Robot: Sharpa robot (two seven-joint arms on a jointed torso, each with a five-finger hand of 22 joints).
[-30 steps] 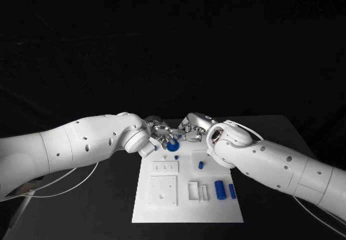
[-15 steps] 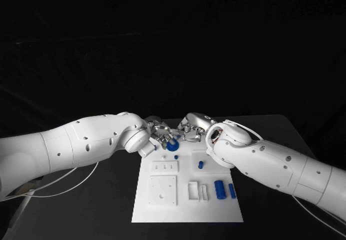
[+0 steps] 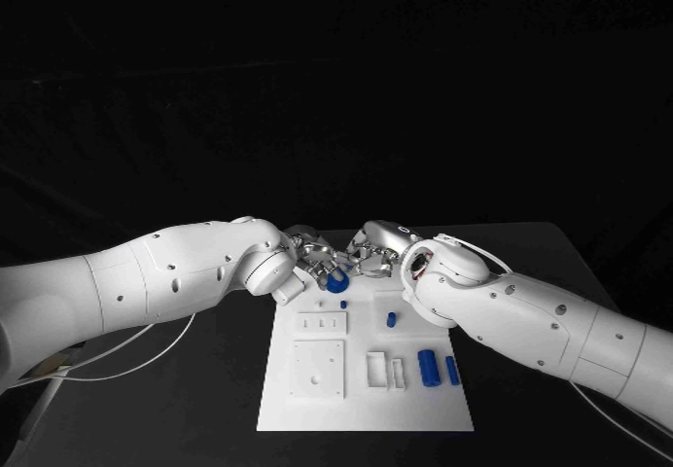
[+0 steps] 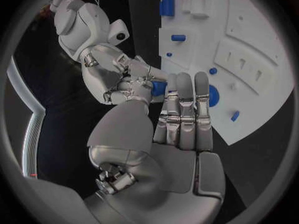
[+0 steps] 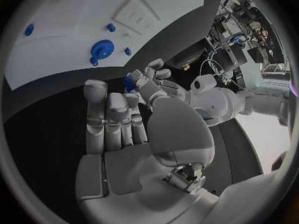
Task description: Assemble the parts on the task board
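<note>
At the far end of the white board, I see a small blue piece caught between my two hands, which meet fingertip to fingertip just above the board's far edge. The left hand has its thumb and fingers closed around that piece, and the right hand presses its own curled fingers against it from the other side; I cannot tell which hand carries the weight. Just below them on the board lies a blue wheel, with a small blue peg and a short blue pin near it. Toward the near end, two blue cylinders lie side by side, right of the raised white blocks. The board rests on the black desk.
</note>
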